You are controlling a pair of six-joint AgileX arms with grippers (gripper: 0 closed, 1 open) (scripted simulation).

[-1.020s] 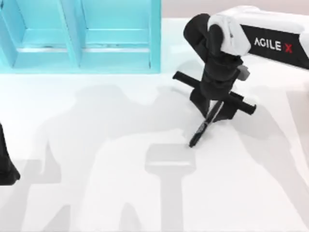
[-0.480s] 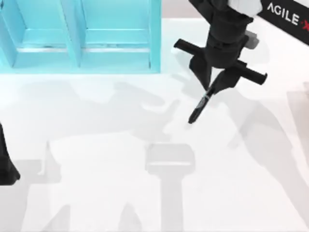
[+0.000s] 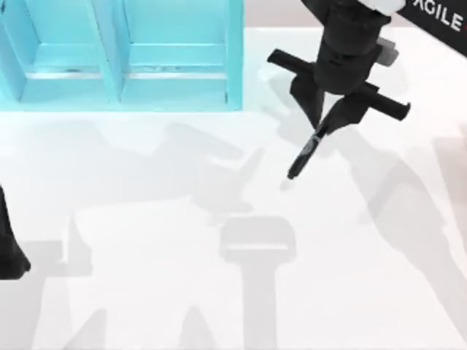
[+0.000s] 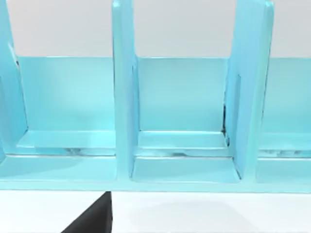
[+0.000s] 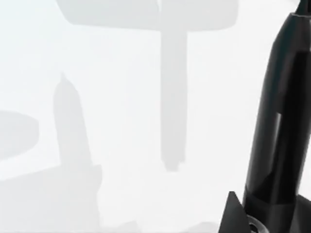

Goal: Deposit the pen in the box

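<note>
Our right gripper (image 3: 321, 131) is clenched on the pen (image 3: 303, 155), holding it tilted above the white worktop (image 3: 146, 277). Our left arm (image 3: 9, 244) sits at the left edge. Farther off stands the blue box (image 3: 235, 58), apart from the pen.

The pen's (image 3: 303, 155) upper end is hidden between the right gripper's (image 3: 326, 130) fingers. The blue box (image 3: 235, 58) (its far side) and left arm (image 3: 9, 244) run past the top view's edges.
</note>
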